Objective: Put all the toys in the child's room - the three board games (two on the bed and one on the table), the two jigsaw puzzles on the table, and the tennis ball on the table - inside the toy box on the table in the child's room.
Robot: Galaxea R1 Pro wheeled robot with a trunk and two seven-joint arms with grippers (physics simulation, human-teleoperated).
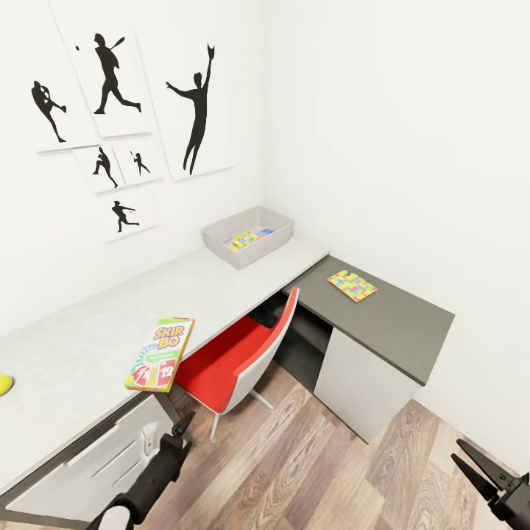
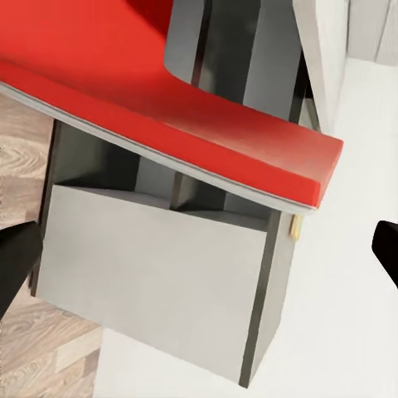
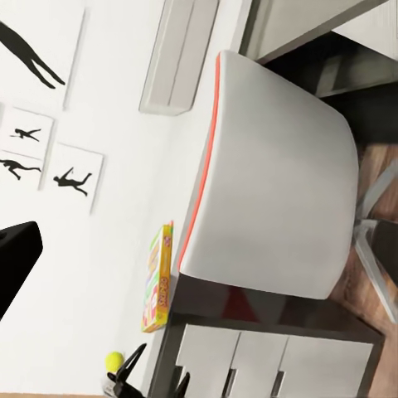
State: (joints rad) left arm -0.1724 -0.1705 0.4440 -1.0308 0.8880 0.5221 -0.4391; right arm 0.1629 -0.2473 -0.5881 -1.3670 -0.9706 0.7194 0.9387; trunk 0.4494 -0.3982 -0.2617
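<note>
Standing along the wall, the table (image 1: 88, 338) shows a long pale top joined at the corner to a lower dark top (image 1: 390, 316) with a white panel beneath.

Items on the pale top:
- 1 toy box (image 1: 250, 234), at the far end near the corner; inside it lies 1 puzzle (image 1: 245, 239) with a blue flat item just beside it, too small to identify.
- 1 Skip-Bo box (image 1: 160, 353), lying flat at the front edge with 1 corner over the edge. In the right wrist view the same box (image 3: 157, 278) appears edge-on.
- 1 ball (image 1: 4, 383), at the picture's left border, partly cut off; it also shows in the right wrist view (image 3: 114, 361).

Items on the dark top:
- 1 puzzle slab (image 1: 352, 285), flat, well apart from the toy box.

Other fittings:
- 1 red chair (image 1: 235, 361) with a pale shell, pushed under the pale top, near the Skip-Bo box.
- Drawers (image 1: 110, 456) under the pale top.
- 6 silhouette posters (image 1: 118, 81) on the wall.
- Wood-plank floor (image 1: 309, 464).

Grippers:
- Left gripper (image 1: 179, 428), low beside the drawers, below the Skip-Bo box, fingers parted, nothing between them.
- Right gripper (image 1: 471, 464), low over the floor at the right, fingers spread apart, holding nothing.
</note>
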